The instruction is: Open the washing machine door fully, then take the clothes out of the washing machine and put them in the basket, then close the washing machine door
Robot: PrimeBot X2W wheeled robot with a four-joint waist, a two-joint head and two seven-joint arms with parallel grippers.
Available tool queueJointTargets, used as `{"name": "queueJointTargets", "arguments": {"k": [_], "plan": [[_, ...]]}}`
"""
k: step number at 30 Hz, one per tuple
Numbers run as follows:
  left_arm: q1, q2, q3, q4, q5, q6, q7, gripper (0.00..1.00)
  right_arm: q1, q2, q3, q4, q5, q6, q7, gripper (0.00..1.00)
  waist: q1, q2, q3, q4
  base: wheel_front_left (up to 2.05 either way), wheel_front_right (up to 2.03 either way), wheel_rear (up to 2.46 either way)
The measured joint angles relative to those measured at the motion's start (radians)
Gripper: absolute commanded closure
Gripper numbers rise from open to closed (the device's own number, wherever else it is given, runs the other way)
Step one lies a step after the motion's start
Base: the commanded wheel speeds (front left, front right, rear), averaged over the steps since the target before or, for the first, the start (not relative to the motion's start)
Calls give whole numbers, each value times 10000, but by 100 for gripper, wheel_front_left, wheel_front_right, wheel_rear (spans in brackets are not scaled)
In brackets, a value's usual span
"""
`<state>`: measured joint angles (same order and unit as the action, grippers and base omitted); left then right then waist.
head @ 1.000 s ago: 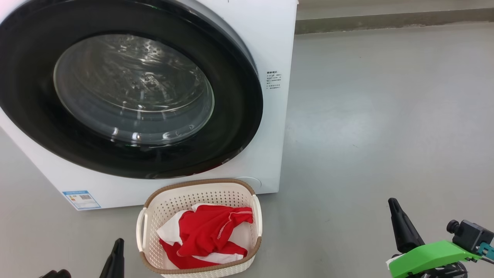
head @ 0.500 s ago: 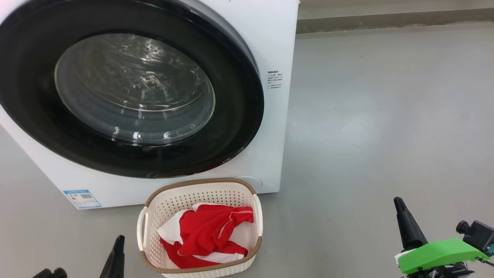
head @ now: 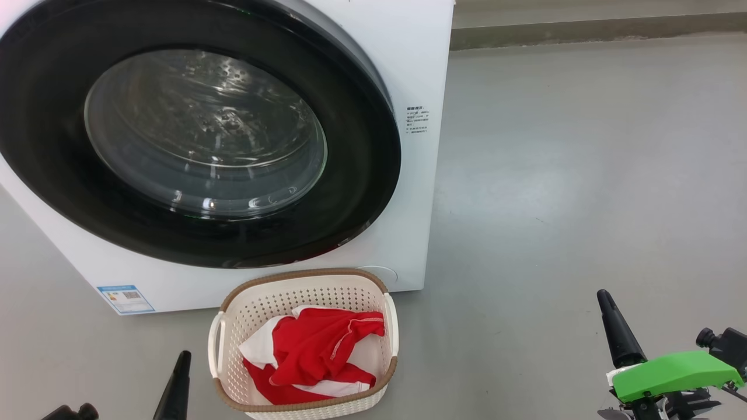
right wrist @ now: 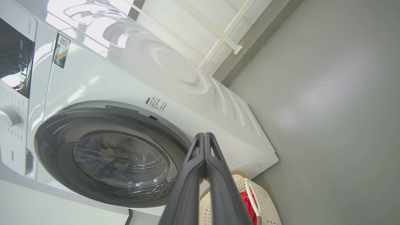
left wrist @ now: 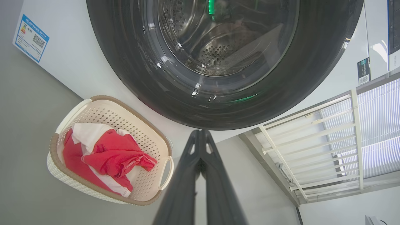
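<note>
On the grey floor (head: 583,175), basket (head: 303,273) holds clothes (head: 315,350) (left gripper (left wrist: 200,131), right gripper (right wrist: 204,133) both closed).

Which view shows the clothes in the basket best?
Head view: it looks down into the basket, showing the red clothes whole. Left wrist view shows them too, slanted and off-centre. Right wrist view catches a red sliver at its bottom edge.

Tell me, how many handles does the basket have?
2. One handle is on the left end of the basket, the other handle on its right end, in the head view.
</note>
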<state>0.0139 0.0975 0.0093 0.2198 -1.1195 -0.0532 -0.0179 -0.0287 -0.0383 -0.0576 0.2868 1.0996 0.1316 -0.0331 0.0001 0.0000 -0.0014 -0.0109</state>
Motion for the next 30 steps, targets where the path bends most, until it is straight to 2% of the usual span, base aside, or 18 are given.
{"name": "queueJointTargets", "arguments": {"k": [30], "plan": [[-465, -357, 462, 270, -3018, -370, 800, 100, -176, -12, -382, -65, 3235, -2, 849, 100, 0, 0, 29, 70, 0, 0, 0]]}}
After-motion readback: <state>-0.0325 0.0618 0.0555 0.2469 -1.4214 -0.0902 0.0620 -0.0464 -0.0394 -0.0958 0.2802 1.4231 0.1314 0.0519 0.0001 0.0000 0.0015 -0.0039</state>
